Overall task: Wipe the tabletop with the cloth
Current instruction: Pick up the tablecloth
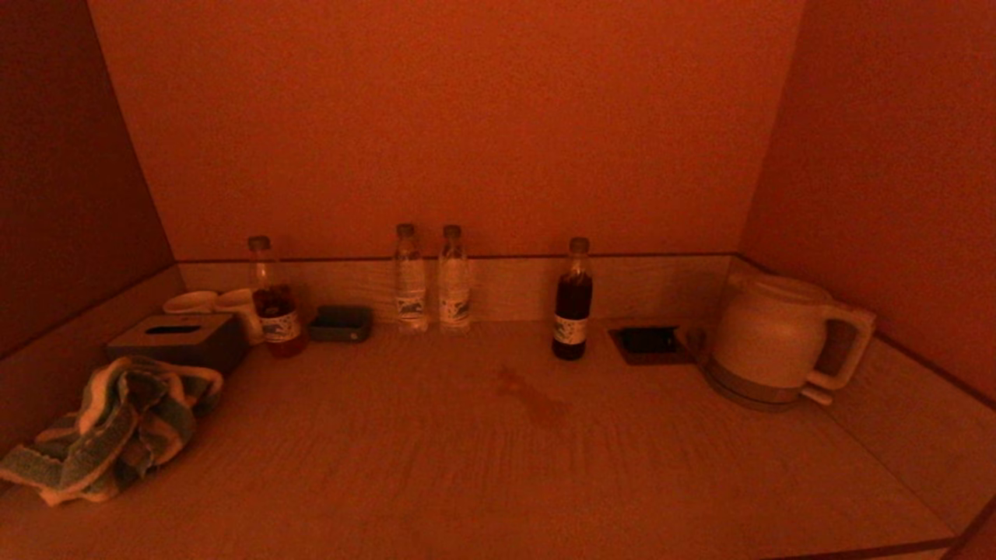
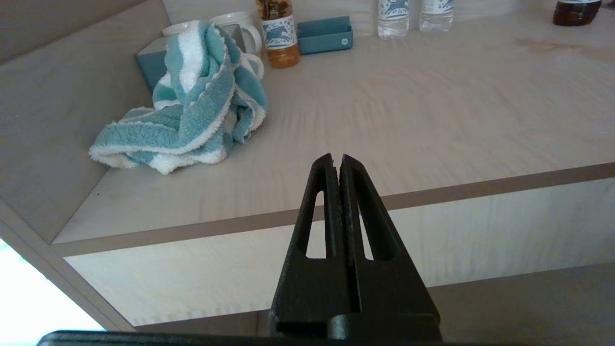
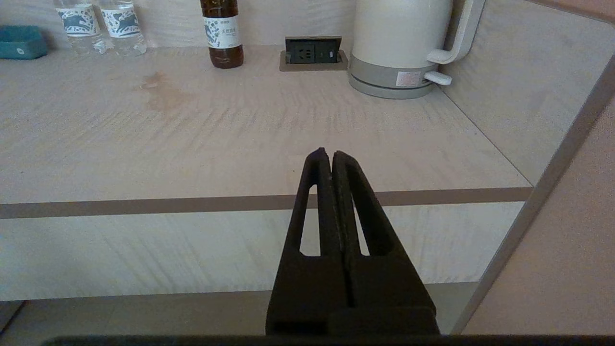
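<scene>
Both my arms hang parked in front of the counter, short of its front edge. My left gripper (image 2: 336,161) has its fingers pressed together on nothing, and my right gripper (image 3: 326,156) is the same: pinched shut and empty. Neither shows in the head view at all.

The cloth (image 1: 105,428) sits at the lower left of the head frame, bunched in a loose heap on the tabletop (image 1: 482,474), right against the side rim and just in front of the tissue box (image 1: 183,338). It's crumpled, not folded, so there's no neat axis, but the heap runs longest from the lower-left corner of the frame up toward the box, with a wavy-edged tail trailing to the lower left.

A faint reddish stain (image 1: 537,400) marks the middle of the frame, in front of the dark bottle (image 1: 572,299). That's likely my target. Bottles, cups and the kettle (image 1: 770,342) are lined up along the back and sides, which leaves the centre free for sweeping. I reckon my left arm goes first, being nearest the cloth.
</scene>
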